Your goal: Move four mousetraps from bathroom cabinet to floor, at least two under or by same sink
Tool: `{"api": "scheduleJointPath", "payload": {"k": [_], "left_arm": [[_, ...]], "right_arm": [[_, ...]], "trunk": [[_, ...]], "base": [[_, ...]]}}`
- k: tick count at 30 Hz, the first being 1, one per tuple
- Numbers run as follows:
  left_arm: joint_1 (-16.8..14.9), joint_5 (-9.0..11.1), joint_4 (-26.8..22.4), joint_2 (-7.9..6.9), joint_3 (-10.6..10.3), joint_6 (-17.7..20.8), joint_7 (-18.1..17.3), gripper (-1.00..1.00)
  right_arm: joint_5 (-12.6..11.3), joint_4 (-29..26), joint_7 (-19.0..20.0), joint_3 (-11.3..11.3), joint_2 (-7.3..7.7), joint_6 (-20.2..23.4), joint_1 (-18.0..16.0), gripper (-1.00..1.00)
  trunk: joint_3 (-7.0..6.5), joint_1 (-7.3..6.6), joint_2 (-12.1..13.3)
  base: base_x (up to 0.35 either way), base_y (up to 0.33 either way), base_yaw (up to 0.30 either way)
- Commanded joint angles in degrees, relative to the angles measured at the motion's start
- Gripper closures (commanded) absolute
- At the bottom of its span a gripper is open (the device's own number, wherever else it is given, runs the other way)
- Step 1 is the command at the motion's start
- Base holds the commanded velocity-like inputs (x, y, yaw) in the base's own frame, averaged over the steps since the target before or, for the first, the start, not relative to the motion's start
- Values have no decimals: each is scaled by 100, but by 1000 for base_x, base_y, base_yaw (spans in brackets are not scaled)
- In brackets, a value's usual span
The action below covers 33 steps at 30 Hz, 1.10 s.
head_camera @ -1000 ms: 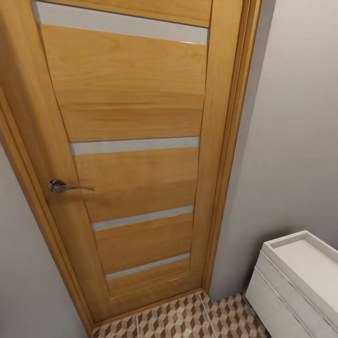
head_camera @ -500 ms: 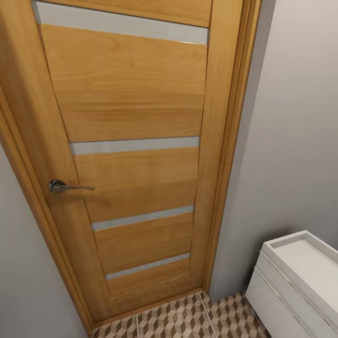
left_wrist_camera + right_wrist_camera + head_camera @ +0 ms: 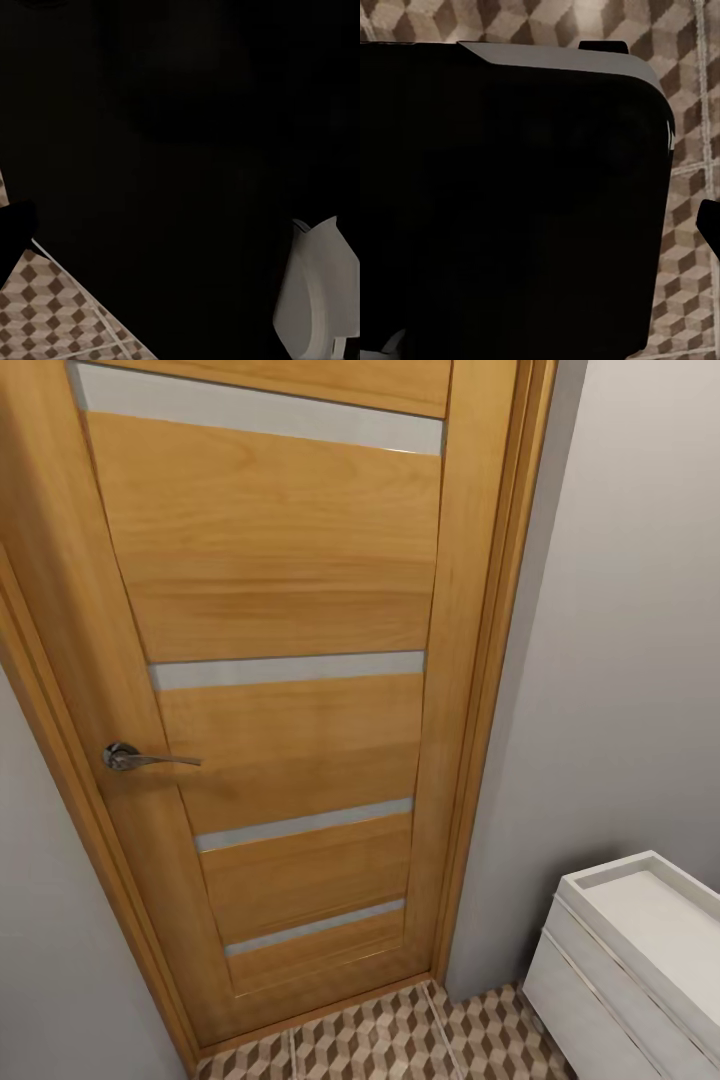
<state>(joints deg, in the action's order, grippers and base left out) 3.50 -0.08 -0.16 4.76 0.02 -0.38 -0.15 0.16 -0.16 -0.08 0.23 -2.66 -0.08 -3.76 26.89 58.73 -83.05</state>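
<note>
The bathroom floor point(image 3: 380, 1042), with its brown, beige and white cube tiles, runs as a strip below a shut door. At the lower right of the head view stands the white bathroom sink point(image 3: 640, 950), with a recessed top and flat front panels. The mousetraps and the cabinet are out of view. Both wrist views are mostly taken up by a dark body close to the camera, with the floor point(image 3: 45, 315) and floor point(image 3: 690, 300) beside it. One dark finger-like shape point(image 3: 11, 232) sits at the edge of the left wrist view and another point(image 3: 709, 225) at the edge of the right wrist view.
An orange-brown wooden door point(image 3: 280, 610) with pale glass strips and a metal lever handle point(image 3: 135, 758) stands straight ahead, shut. A grey wall point(image 3: 620, 660) closes the right side. A white curved part of the robot's own body shows in the left wrist view.
</note>
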Motion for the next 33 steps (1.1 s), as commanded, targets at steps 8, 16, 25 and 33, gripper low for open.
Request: {"api": "scheduleJointPath", "payload": {"k": [8, 16, 25, 33], "left_arm": [[0, 0, -11, 9, -10, -6, 9, -100], [-1, -12, -707, -37, -4, 18, 46, -100], [1, -41, -2131, -70, -2, 80, 54, -100], [-99, -58, -4014, -70, -2, 641, 166, -100]], "right_arm": [[10, -62, -1, 11, 17, -39, -2, -100], [65, -829, -2, 22, 120, -127, -5, -100], [493, -1719, 0, 15, 231, -132, -94, -100], [712, -3247, -1, 13, 267, -51, -396, -100]], "trunk": [[4, 0, -2], [4, 0, -2], [4, 0, -2], [4, 0, -2]], "base": [[0, 0, 0], [0, 0, 0], [0, 0, 0], [0, 0, 0]]}}
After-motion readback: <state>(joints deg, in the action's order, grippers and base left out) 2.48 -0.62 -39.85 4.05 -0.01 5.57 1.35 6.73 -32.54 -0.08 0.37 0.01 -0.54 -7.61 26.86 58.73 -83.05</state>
